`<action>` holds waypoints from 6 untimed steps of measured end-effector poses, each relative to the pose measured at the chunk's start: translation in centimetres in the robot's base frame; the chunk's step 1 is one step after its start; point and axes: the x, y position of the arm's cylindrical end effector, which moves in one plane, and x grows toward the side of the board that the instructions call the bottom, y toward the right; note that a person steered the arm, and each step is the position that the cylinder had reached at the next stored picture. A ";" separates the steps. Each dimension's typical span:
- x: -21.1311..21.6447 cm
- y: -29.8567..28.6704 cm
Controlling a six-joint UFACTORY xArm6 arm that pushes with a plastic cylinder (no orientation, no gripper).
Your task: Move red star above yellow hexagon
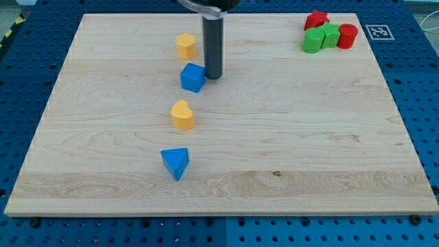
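Observation:
The red star [316, 18] lies at the view's top right, touching a cluster of green and red blocks. The yellow hexagon [186, 46] lies at the top, left of centre. My tip [213, 75] stands on the board just right of the blue cube [193, 77], close to or touching it, and below and right of the yellow hexagon. The tip is far left of the red star.
A green round block [313, 40], a second green block [330, 34] and a red cylinder [348, 35] sit below the red star. A yellow heart [182, 115] and a blue triangle [175, 163] lie lower, left of centre. The wooden board [309, 137] sits on a blue perforated table.

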 end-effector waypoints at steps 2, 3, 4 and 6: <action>-2.7 -0.5; -2.8 3.8; -2.8 7.9; -2.8 12.7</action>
